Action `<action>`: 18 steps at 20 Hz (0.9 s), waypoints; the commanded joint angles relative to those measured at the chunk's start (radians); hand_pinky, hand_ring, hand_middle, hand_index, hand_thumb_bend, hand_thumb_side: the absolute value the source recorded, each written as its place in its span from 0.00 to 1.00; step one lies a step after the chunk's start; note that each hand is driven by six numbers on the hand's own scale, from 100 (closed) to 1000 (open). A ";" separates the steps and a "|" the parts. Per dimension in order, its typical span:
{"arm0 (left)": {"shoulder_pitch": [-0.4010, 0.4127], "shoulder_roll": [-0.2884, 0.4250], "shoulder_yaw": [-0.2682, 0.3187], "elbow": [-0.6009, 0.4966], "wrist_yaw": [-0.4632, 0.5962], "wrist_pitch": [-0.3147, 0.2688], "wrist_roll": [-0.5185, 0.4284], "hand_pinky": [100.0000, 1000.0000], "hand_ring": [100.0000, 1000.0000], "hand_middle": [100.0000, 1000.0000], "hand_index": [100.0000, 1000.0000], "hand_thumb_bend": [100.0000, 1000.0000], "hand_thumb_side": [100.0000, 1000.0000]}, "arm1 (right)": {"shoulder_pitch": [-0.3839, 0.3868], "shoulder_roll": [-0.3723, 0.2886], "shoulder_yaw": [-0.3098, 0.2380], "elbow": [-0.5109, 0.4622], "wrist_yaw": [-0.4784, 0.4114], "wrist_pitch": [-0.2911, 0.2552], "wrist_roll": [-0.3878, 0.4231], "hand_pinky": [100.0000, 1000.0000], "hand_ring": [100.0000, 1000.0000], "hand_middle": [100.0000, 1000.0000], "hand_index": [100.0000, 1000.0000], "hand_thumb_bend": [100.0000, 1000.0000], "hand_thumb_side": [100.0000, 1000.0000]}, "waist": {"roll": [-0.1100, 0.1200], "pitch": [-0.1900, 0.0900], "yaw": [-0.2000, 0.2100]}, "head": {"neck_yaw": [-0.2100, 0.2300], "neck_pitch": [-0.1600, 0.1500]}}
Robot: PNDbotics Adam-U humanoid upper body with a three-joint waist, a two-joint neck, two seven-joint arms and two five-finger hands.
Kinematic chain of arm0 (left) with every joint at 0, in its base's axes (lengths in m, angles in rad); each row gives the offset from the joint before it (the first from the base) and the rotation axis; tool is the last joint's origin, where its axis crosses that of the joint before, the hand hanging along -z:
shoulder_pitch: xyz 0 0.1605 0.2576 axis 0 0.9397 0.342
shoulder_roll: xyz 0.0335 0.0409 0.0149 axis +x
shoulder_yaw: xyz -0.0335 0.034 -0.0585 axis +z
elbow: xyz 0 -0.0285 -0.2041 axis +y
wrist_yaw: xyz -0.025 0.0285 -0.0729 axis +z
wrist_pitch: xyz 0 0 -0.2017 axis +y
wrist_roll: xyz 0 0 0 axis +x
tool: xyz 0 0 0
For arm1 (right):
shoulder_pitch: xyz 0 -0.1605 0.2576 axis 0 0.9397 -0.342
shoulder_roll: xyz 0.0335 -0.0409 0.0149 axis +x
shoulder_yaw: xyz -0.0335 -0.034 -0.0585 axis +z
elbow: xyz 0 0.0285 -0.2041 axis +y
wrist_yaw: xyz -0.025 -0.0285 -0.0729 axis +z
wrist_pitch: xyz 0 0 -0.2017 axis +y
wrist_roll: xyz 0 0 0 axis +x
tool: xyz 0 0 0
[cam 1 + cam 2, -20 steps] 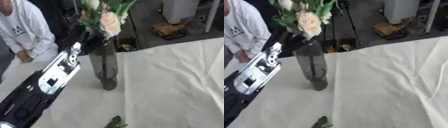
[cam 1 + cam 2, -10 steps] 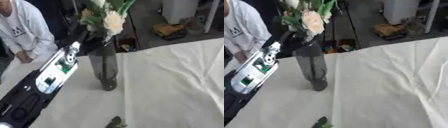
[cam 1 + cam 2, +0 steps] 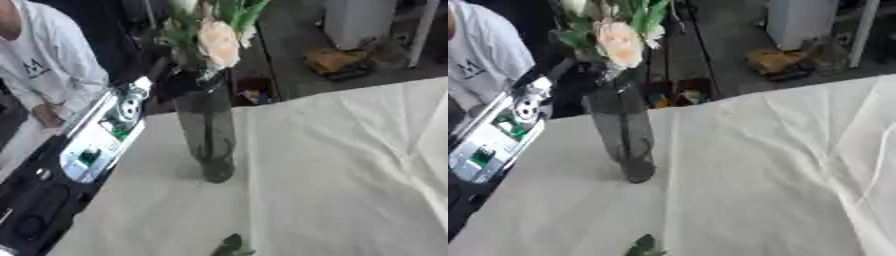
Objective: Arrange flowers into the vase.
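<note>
Beyond the cream-clothed table (image 3: 350, 165) lies a dark grey floor (image 3: 728, 45) with a white cabinet (image 3: 802, 20) and what may be a brown bag (image 3: 776, 61).

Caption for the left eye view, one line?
Left arm reaches up beside a dark glass vase holding pale flowers on a cream tablecloth.

Seen from the robot's head, looking steeply down and close over a cream cloth-covered tabletop (image 3: 350, 175). Both eyes sharing nearly one scene: tall smoky glass vase (image 3: 206, 135) of pale flowers (image 3: 619, 45), shifted further left in the right eye view.
</note>
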 commanded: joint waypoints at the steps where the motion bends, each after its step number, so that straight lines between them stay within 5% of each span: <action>1: -0.010 0.042 0.038 -0.038 -0.026 0.003 -0.047 0.85 0.86 0.83 0.93 0.45 0.92 | -0.009 -0.013 -0.008 -0.018 -0.006 0.000 -0.003 0.78 0.61 0.38 0.83 0.00 0.98 | -0.010 -0.023 0.002 | -0.003 -0.002; 18: 0.070 0.080 0.121 -0.247 0.019 0.015 -0.112 0.87 0.86 0.82 0.92 0.42 0.95 | -0.018 -0.011 -0.012 -0.018 -0.007 -0.007 -0.012 0.77 0.61 0.38 0.84 0.00 0.98 | -0.032 -0.016 0.011 | -0.032 0.035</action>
